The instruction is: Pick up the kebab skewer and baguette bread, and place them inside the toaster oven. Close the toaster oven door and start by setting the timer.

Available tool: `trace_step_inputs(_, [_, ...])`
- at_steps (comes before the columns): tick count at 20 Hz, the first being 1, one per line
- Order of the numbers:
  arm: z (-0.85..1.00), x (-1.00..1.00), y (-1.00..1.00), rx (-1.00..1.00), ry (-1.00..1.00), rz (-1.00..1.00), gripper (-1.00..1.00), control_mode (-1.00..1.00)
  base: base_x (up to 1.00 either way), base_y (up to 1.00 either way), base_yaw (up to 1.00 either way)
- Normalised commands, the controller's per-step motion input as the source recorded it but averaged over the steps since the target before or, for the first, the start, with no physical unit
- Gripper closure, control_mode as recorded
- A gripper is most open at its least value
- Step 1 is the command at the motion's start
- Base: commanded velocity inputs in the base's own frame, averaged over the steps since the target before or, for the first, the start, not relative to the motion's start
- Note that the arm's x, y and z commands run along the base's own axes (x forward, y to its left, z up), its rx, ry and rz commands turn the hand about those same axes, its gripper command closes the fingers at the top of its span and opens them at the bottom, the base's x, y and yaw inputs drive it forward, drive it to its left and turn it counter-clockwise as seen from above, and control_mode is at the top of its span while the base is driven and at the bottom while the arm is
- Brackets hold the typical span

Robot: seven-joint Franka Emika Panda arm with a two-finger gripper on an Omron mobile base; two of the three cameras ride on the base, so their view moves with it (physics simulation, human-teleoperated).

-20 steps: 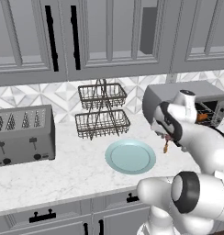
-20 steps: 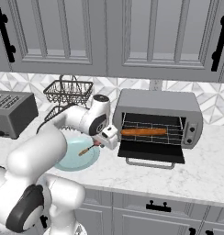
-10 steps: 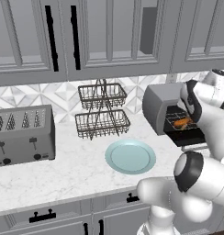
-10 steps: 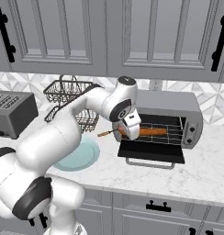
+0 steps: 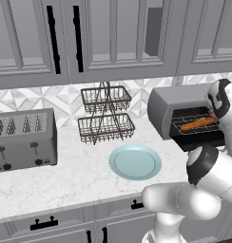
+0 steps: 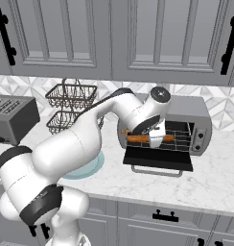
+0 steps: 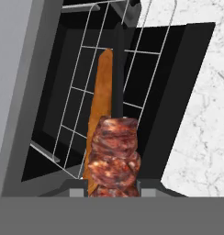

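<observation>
Red-brown meat chunks of the short kebab skewer (image 7: 114, 156) sat gripped in the claw (image 7: 113, 186), in front of the grey box-shaped toaster oven (image 6: 187, 122). Its dark door (image 6: 159, 159) hung open above the marble tabletop (image 6: 215, 178). The long golden-brown baguette (image 7: 101, 110) lay on the wire rack (image 5: 199, 124) inside.

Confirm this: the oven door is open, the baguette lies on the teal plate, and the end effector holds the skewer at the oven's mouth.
One thing is wrong: the baguette lies on the rack inside the oven, not on the plate, as the left base view shows. The rest stands: the door is open, and the end effector holds the skewer at the oven's mouth.
</observation>
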Motion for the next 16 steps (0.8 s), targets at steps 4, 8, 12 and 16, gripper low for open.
trace_step_inputs(4, [0.00, 0.43, -0.07, 0.18, -0.15, -0.15, 1.00, -1.00, 0.00, 0.00, 0.00])
trace_step_inputs(8, [-0.01, 0.28, -0.13, 0.13, -0.06, -0.09, 1.00, -1.00, 0.00, 0.00, 0.00])
trace_step_inputs(12, [-0.04, 0.39, -0.40, 0.07, 0.00, -0.01, 1.00, -1.00, 0.00, 0.00, 0.00])
trace_step_inputs(16, [-0.05, 0.24, -0.20, 0.00, 0.00, 0.00, 1.00, -1.00, 0.00, 0.00, 0.00])
